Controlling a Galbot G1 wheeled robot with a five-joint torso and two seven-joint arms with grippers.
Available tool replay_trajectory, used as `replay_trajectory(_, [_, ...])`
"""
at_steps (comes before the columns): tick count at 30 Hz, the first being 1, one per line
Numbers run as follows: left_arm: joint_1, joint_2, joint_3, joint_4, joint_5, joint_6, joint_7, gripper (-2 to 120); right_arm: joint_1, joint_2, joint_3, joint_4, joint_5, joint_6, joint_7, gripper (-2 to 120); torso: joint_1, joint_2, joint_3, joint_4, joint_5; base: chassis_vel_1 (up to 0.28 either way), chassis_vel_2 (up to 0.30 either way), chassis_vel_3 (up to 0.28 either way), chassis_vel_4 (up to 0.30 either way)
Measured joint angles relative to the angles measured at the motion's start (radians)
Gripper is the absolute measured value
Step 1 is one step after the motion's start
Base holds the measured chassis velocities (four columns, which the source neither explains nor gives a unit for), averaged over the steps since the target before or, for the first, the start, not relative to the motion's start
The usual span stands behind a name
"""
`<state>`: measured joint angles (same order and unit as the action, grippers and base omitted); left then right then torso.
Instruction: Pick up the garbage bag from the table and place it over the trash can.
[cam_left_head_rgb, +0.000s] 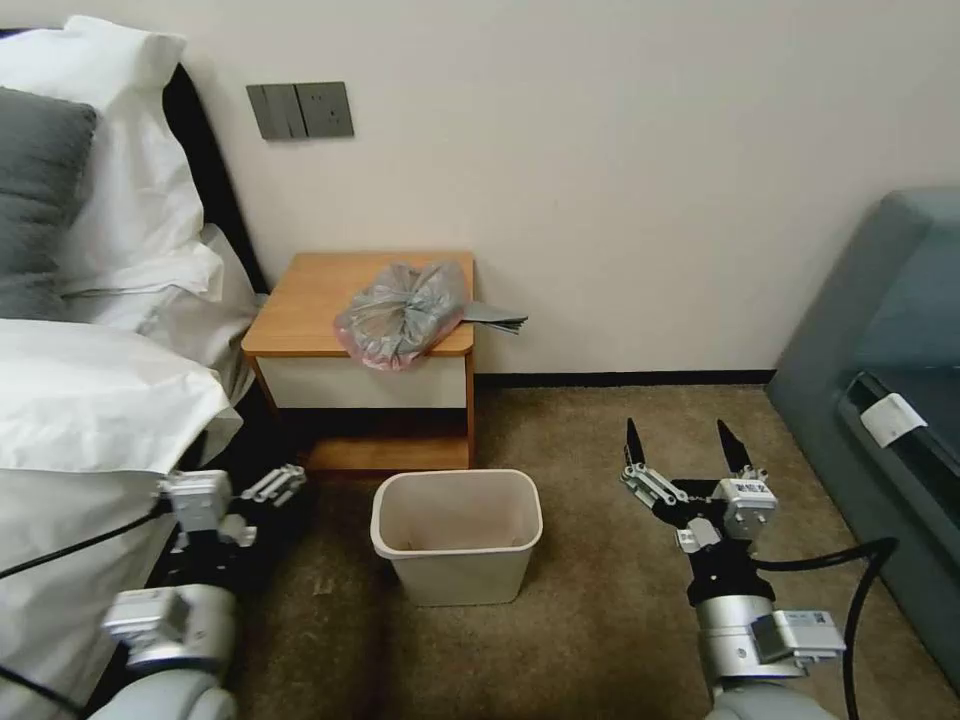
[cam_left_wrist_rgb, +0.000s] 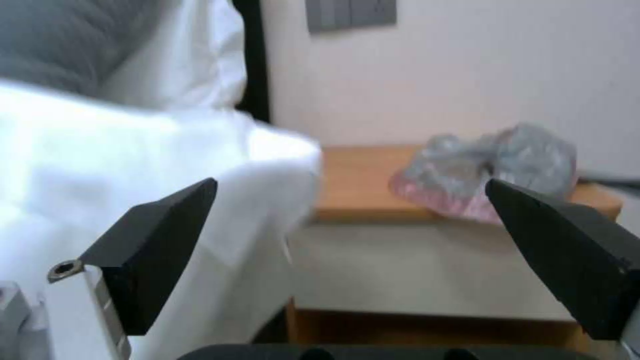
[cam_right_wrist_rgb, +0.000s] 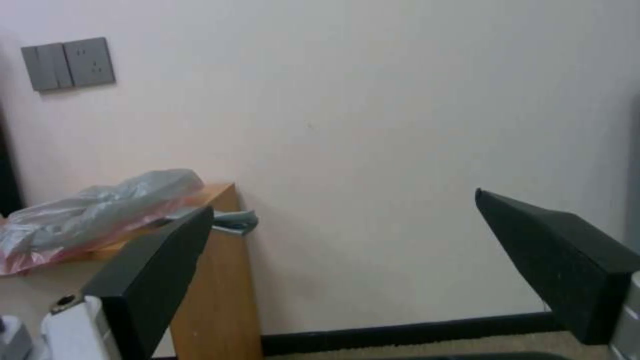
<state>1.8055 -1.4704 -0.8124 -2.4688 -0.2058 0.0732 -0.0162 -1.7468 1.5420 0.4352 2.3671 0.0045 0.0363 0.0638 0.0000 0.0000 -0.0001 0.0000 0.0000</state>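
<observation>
The garbage bag (cam_left_head_rgb: 405, 312), crumpled grey plastic with a pinkish edge, lies on the front right part of the table (cam_left_head_rgb: 305, 300) and hangs slightly over its edge. The beige trash can (cam_left_head_rgb: 457, 570) stands upright on the carpet in front of the table. My left gripper (cam_left_head_rgb: 280, 482) is low beside the bed, left of the can, fingers open; its wrist view shows the garbage bag (cam_left_wrist_rgb: 487, 167) on the table (cam_left_wrist_rgb: 360, 180) ahead of the left gripper (cam_left_wrist_rgb: 351, 181). My right gripper (cam_left_head_rgb: 677, 428) hovers open over the carpet right of the can. Past the right gripper (cam_right_wrist_rgb: 344, 200) shows the bag (cam_right_wrist_rgb: 100, 207).
A bed (cam_left_head_rgb: 90, 400) with white sheets and pillows crowds the left side, close to my left arm. A grey-blue sofa (cam_left_head_rgb: 880, 380) stands at the right. A flat grey item (cam_left_head_rgb: 495, 317) pokes off the table's right edge. Wall sockets (cam_left_head_rgb: 300, 110) sit above.
</observation>
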Motion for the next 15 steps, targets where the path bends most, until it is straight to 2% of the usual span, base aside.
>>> replay_trajectory(3, [0.035, 0.004, -0.036, -0.036, -0.027, 0.009, -0.002, 100, 0.014, -0.002, 0.001, -0.006, -0.023, -0.010, 0.015, 100, 0.000, 0.000, 0.000, 0.0000, 0.0002, 0.000, 0.000, 0.000, 0.000])
replay_trajectory(11, [0.060, 0.007, -0.062, -0.040, -0.050, 0.019, -0.004, 100, 0.036, 0.000, 0.010, -0.012, -0.049, -0.054, 0.035, 100, 0.000, 0.000, 0.000, 0.0000, -0.0002, 0.000, 0.000, 0.000, 0.000])
replay_trajectory(15, [0.058, -0.016, -0.080, -0.039, -0.086, 0.038, 0.018, 100, 0.068, 0.000, 0.007, -0.024, -0.005, -0.105, 0.013, 100, 0.000, 0.000, 0.000, 0.0000, -0.0001, 0.000, 0.000, 0.000, 0.000])
